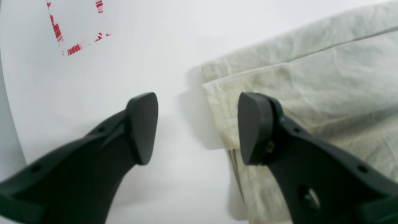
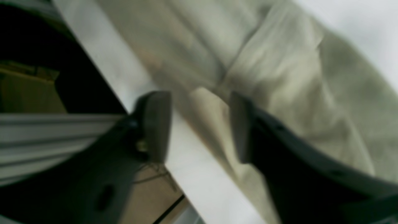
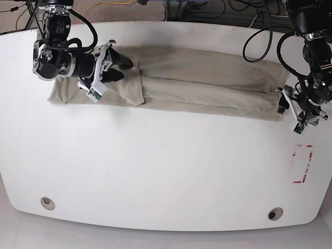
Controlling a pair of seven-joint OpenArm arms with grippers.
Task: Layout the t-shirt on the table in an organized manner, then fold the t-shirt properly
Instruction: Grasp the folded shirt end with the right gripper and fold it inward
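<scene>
The khaki t-shirt lies in a long folded band across the far half of the white table. My left gripper hangs open at the band's right end. One finger is over the layered hem of the t-shirt, the other over bare table. My right gripper is open above the left part of the band, near the far table edge. A raised fold of the t-shirt sits between its fingers, ungripped. This view is blurred.
A red-outlined rectangle mark lies near the right edge, close to my left gripper. Two grey grommet holes sit near the front edge. Cables run behind the table. The table's far edge passes under my right gripper.
</scene>
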